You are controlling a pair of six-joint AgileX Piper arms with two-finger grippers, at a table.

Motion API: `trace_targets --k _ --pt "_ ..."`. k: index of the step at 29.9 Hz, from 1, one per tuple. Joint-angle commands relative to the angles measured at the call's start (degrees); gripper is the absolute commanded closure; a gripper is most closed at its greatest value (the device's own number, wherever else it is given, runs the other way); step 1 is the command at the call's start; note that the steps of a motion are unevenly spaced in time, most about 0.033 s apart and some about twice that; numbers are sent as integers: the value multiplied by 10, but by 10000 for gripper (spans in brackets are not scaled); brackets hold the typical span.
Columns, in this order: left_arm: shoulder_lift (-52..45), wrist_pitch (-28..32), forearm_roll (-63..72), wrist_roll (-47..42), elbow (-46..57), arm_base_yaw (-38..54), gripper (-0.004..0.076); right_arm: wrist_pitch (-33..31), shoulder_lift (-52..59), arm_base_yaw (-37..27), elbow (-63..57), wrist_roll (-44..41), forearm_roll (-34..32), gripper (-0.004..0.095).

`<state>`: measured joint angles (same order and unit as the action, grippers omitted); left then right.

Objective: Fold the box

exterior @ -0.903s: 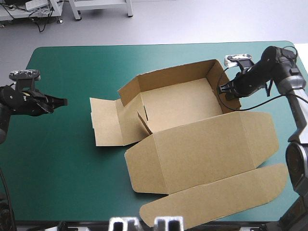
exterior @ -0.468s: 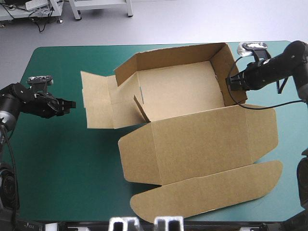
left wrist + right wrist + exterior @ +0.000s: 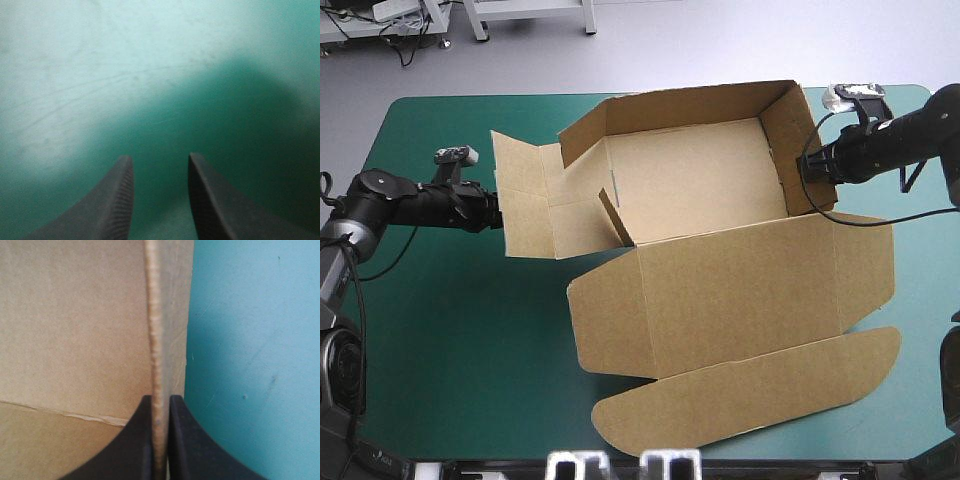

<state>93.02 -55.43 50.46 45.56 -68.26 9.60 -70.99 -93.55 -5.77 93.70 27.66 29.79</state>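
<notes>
While its walls stand raised, the box (image 3: 720,290): it sits across the middle of the table (image 3: 430,330), with the open tray toward the table's far edge and the lid flat toward the near edge.
Right gripper (image 3: 812,172): clenched on the tray's right wall (image 3: 788,125), close to the table's far right corner. The wrist view shows the board's edge (image 3: 154,340) nipped between the black fingers.
Why that hold: it reads as an anchor, steadying the wall and stopping the box sliding while the other arm works.
Left gripper (image 3: 494,207): released, fingers (image 3: 112,200) apart over bare teal-green cover. It is out toward the table's left edge, its tip right at the outer edge of the side flap (image 3: 525,205). Whether it touches the flap cannot be told.
Why there: the flap lies spread outward, so the arm looks lined up to take it, raise it and tuck it in.
Heading: the tray's mouth faces up, and the rounded tuck flap (image 3: 750,390) points at the table's near edge.
Long axis: the tray's long side runs left to right along the table's far edge, slightly skewed. The whole sheet stretches from far to near.
</notes>
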Motion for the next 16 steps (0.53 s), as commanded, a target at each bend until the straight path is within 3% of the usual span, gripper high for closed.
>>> trace_targets --k 1,12,16 --pt "-22 -32 96 41 -15 -22 455 -1 28 -3 18 4 24 928" --pt "-22 -180 249 97 -15 -37 455 25 28 -2 18 -13 -3 928" --pt "-23 -186 257 100 -15 -57 455 31 28 2 18 -16 -3 926"
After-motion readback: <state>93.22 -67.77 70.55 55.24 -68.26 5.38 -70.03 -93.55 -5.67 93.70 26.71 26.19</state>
